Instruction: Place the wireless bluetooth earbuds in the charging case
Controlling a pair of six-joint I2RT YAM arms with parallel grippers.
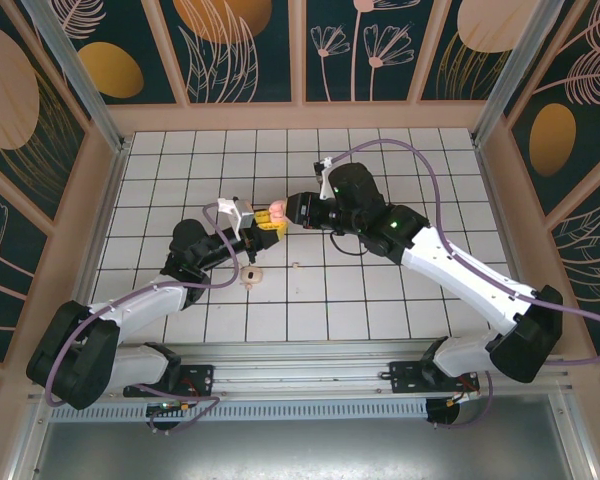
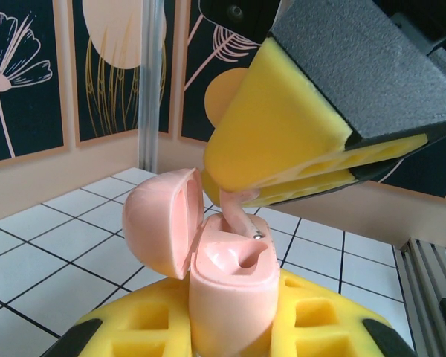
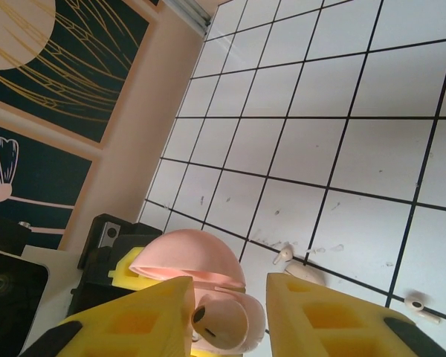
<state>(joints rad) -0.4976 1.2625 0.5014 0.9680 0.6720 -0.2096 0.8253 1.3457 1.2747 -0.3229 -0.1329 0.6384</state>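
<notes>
Case: pale-pink rounded plastic charging case (image 2: pixel 230 286), lid hinged open, clamped upright by yellow-padded left gripper (image 2: pixel 230 331) above white tiled surface (image 1: pixel 380 300). Right gripper (image 3: pixel 230 297) closing on one whitish-pink stemmed earbud (image 2: pixel 236 210), stem tip at the case's open well; can't tell if seated. Second earbud (image 3: pixel 420 306) lies loose on tiles, near salmon-pink round disc (image 1: pixel 251 274).

Just a white tiled table (image 1: pixel 380 300); pink disc (image 1: pixel 251 273) lying on it; tiny earbud (image 1: pixel 296 265) nearby, not touching
</notes>
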